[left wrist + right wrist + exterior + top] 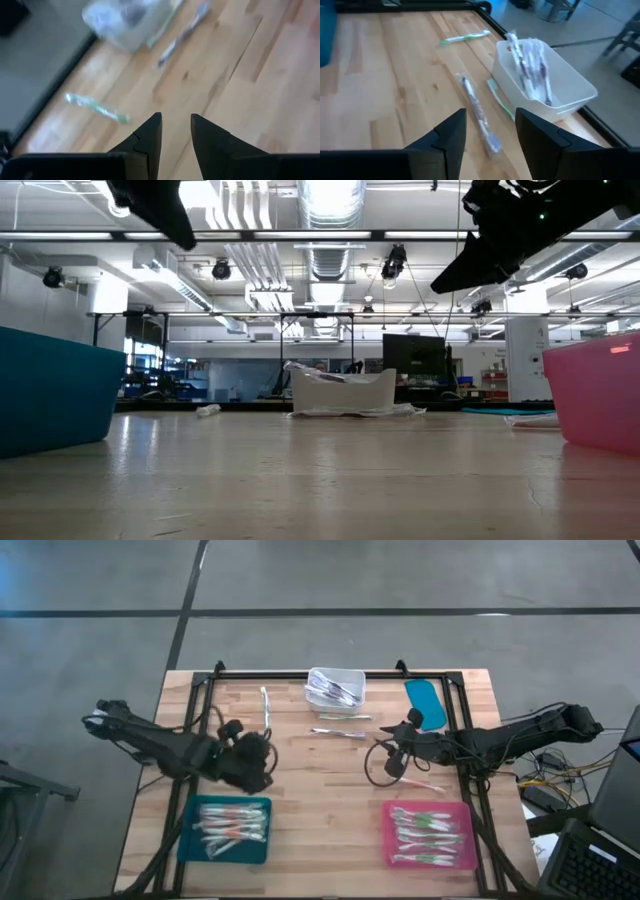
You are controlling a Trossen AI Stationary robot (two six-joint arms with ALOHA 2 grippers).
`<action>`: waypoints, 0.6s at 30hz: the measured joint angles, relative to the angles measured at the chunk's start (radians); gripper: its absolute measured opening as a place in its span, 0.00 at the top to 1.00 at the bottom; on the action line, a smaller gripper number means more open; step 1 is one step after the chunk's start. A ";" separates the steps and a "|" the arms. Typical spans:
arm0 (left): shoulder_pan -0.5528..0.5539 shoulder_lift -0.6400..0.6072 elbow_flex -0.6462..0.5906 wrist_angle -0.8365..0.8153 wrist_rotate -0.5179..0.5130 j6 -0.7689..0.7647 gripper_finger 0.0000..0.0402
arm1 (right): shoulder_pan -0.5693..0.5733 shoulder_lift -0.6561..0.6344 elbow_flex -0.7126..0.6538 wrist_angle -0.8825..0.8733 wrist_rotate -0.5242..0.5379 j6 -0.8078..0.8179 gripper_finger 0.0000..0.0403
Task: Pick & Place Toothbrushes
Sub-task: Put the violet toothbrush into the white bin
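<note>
Where the wooden counter (pixel 330 790) is filling the overhead view, seeing two dark arms reaching in from either side. Hovering over the left half, beyond the teal tray (pixel 226 831): the left tool (pixel 176 131), fingers parted by a narrow gap and gripping nothing. Hovering near the middle right, beyond the pink tray (pixel 430 835): the right tool (pixel 490 132), fingers standing apart and also gripping nothing.

Lying in several places: the toothbrushes. Piling up in the teal tray, a pale bundle (pixel 232 827) with orange accents. Piling up in the pink tray, another bundle (pixel 428 833) with green accents. Filling the small white bin (pixel 336 689) at the far edge, more wrapped toothbrushes (pixel 532 67). Resting loose on the wood just beside the bin, a dark-tipped toothbrush (pixel 477 112) and a green one (pixel 499 102) touching the bin's foot. Lying farther off near the far left edge, a single green toothbrush (pixel 465 37). Sitting flat at the far right corner, a blue lid-like tray (pixel 426 703).
</note>
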 joint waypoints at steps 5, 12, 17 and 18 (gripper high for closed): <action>0.135 0.000 -0.038 0.005 0.132 0.011 0.73 | 0.000 0.019 -0.014 0.050 -0.051 -0.001 0.55; 0.312 0.000 -0.101 0.018 0.310 0.062 0.73 | 0.000 0.122 -0.001 0.085 -0.066 -0.006 0.51; 0.409 -0.001 -0.140 0.034 0.412 0.128 0.73 | -0.018 0.202 0.015 0.093 -0.069 -0.005 0.50; 0.426 -0.001 -0.148 0.043 0.432 0.141 0.73 | -0.026 0.215 0.022 0.094 -0.073 -0.005 0.50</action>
